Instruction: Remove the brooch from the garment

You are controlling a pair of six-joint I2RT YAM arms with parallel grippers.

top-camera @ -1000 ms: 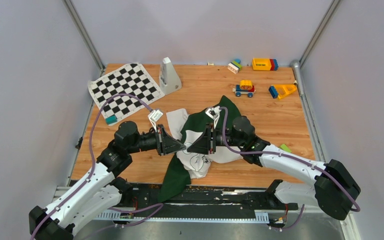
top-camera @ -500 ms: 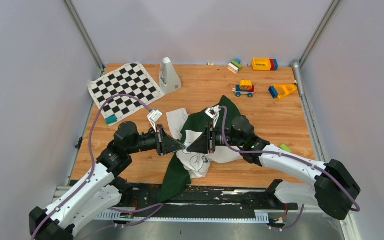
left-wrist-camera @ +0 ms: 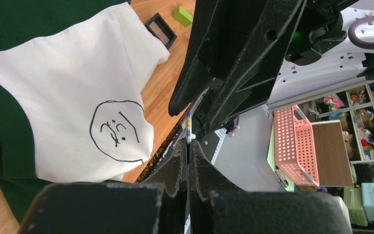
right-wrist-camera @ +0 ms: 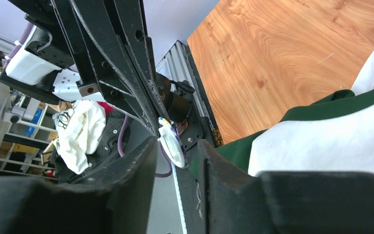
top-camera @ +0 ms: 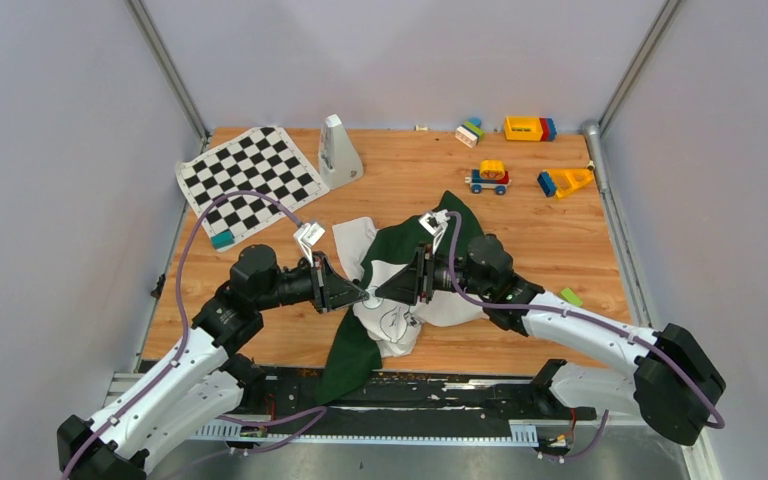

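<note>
The garment point(top-camera: 396, 258), a white T-shirt with dark green sleeves, lies crumpled at the table's near middle, its cartoon face up in the left wrist view point(left-wrist-camera: 78, 73). Both grippers meet tip to tip well above it. My left gripper point(top-camera: 363, 293) is shut on the brooch point(left-wrist-camera: 188, 127), a small thin round piece seen edge-on with a yellow and blue rim. In the right wrist view the brooch point(right-wrist-camera: 172, 145) shows a white face. My right gripper point(right-wrist-camera: 176, 142) is open, one jaw on either side of the brooch. No cloth shows on the brooch.
A small black square tray point(left-wrist-camera: 160, 30) and a green block point(left-wrist-camera: 182, 14) lie right of the shirt. The chequered mat point(top-camera: 250, 178) and a teal block point(top-camera: 222, 239) lie far left, beside a white metronome-like thing point(top-camera: 338, 150). Toy bricks and a toy car point(top-camera: 490, 177) sit far right.
The left arm and the right arm have barely moved. The grippers stay tip to tip over the shirt.
</note>
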